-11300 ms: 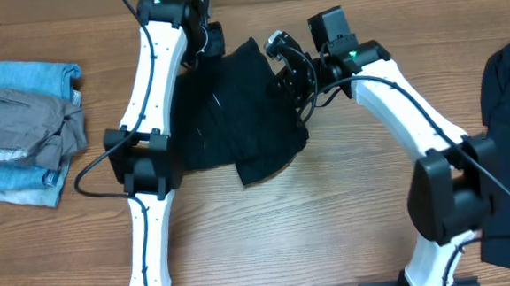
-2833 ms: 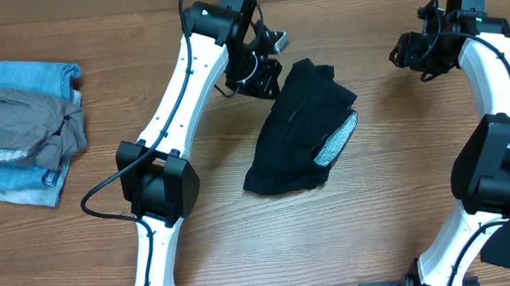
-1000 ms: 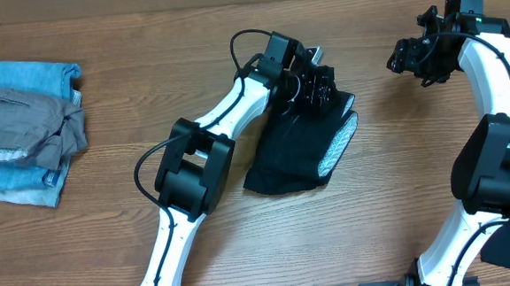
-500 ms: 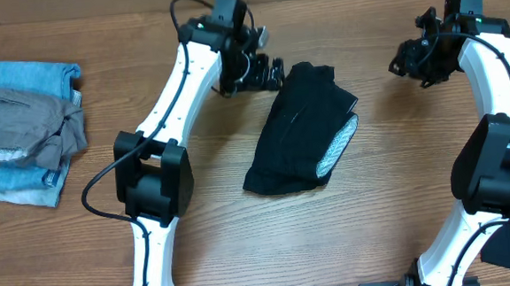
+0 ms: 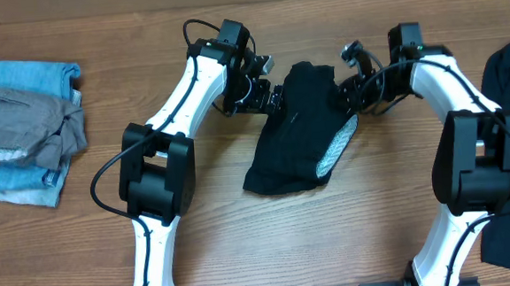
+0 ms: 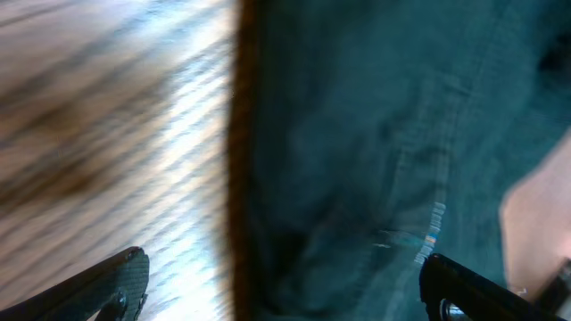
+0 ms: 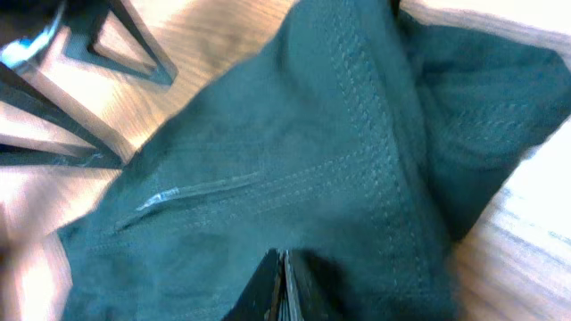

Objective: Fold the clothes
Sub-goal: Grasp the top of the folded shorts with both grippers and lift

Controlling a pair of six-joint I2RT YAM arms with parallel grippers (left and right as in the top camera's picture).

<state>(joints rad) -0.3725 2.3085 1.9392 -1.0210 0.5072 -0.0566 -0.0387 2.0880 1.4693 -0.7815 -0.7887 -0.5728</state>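
Now, clothes point(image 5: 300, 133): black, folded, on tabletop point(image 5: 332, 240);
left jaws: apart, beside clothes;
right jaws: together, against clothes

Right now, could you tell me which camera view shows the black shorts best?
The overhead view: it alone shows the whole black shorts, folded, with whitish lining at one edge. The right wrist view gives only a sharp close-up of seams; the left wrist view only a blurred patch of fabric.
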